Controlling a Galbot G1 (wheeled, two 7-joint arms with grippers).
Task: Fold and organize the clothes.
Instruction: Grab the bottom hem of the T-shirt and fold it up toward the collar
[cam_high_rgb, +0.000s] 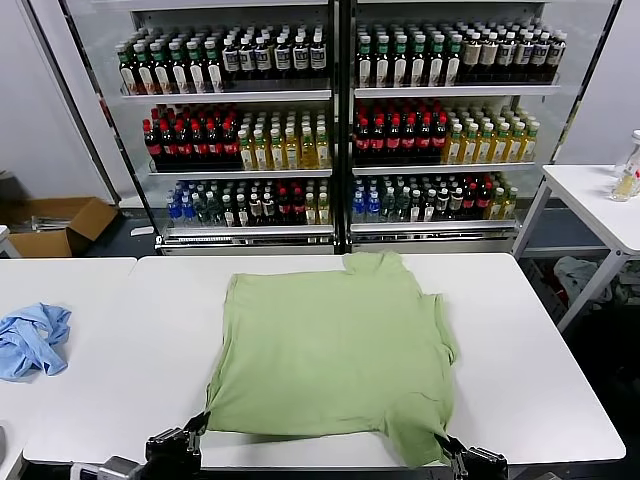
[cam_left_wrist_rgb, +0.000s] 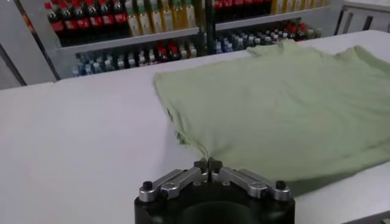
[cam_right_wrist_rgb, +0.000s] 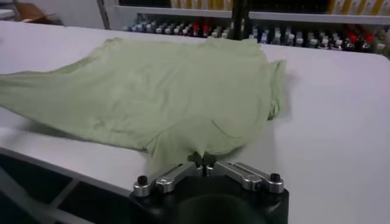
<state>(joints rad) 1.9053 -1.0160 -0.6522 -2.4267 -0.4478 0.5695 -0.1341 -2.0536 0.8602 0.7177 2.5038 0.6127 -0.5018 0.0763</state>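
Both grippers sit at the table's near edge, each pinched tight on the green shirt (cam_high_rgb: 335, 355): the left gripper (cam_high_rgb: 193, 430) on a hem corner, the right gripper (cam_high_rgb: 447, 447) on the near sleeve. From them the shirt stretches flat away toward its far side and the drinks shelves (cam_high_rgb: 340, 120). Nothing lies along that line; the blue cloth (cam_high_rgb: 32, 340) sits well off left.

Black rounded left end effector (cam_left_wrist_rgb: 208, 164), silver linkage bars, black screws, matching right end effector (cam_right_wrist_rgb: 206, 165)
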